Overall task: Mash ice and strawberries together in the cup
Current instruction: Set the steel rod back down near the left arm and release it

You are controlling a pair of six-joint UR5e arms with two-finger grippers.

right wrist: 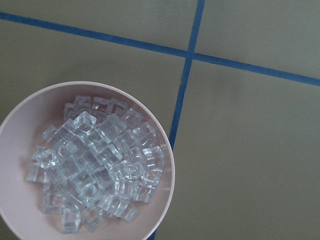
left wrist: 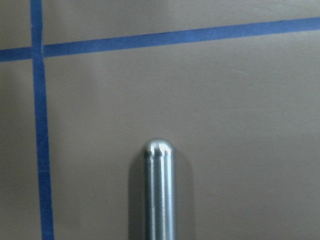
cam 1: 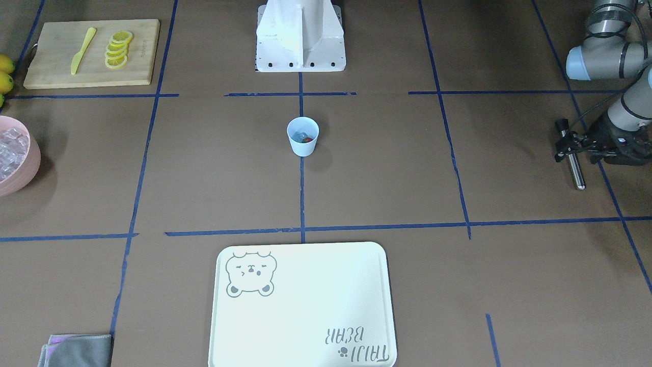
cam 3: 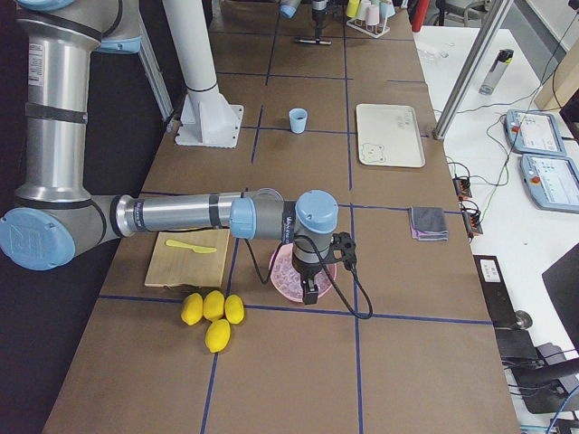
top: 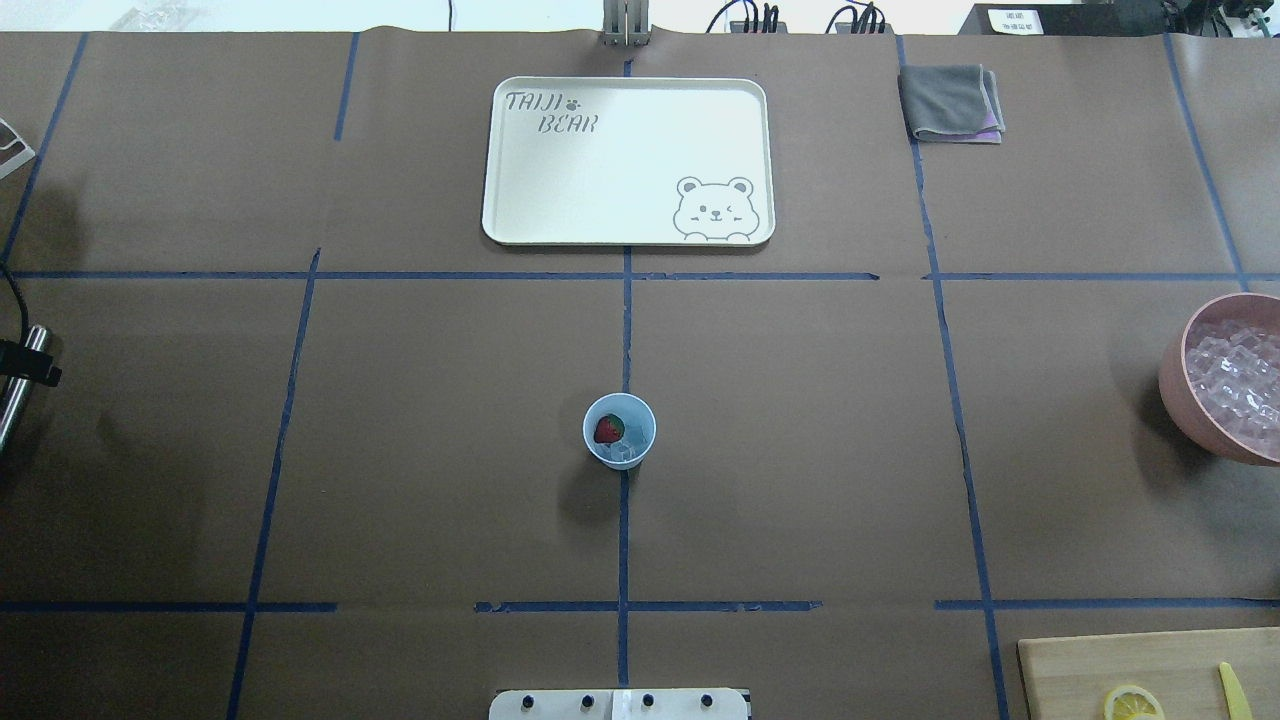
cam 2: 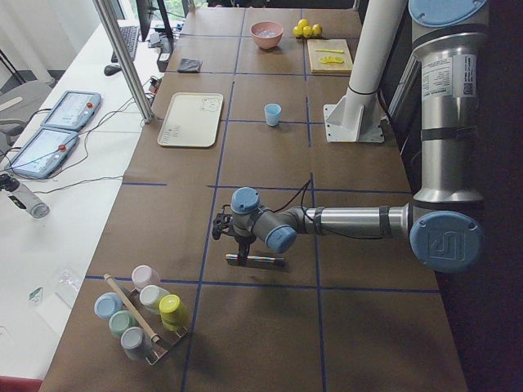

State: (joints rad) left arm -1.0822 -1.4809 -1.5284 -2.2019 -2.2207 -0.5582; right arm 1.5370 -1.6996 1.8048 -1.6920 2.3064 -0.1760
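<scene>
1. The cup (cam 1: pixel 303 148) stood upright at the middle of the bench (top: pixel 800 450), on the blue tape line and well apart from both arms. Inside it lay the strawberry (top: pixel 607 430) beside a few ice cubes (top: pixel 625 452). We judged both whole, so no mashing was done yet.
2. The left claw (cam 1: pixel 564 141) was at the bench's far left end, open over a metal rod (cam 1: pixel 575 171) near one end. The rod lay low and roughly level. We could not tell whether it touched the bench.
3. The right claw (cam 3: pixel 311 287) hung over the pink bowl (right wrist: pixel 25 120) of spare ice. Its fingers showed in no close view, so we could not tell whether it was released or clenched.
4. We judged the step in hand to be grasping the rod to carry it to the cup.
   - Lift it clear of the bench first.
   - Turn it upright, rounded tip down, before it reaches the cup.
   - Centre it over the mouth before lowering it.
5. The cup looked light and nothing held it, so a sideways push could tip it or make it skid.
   - Press straight down in short strokes.
   - Steadying the cup wall with the right claw would help.
   - We expected the berry to crush easily and the hard cubes to slip aside or jump out.
</scene>
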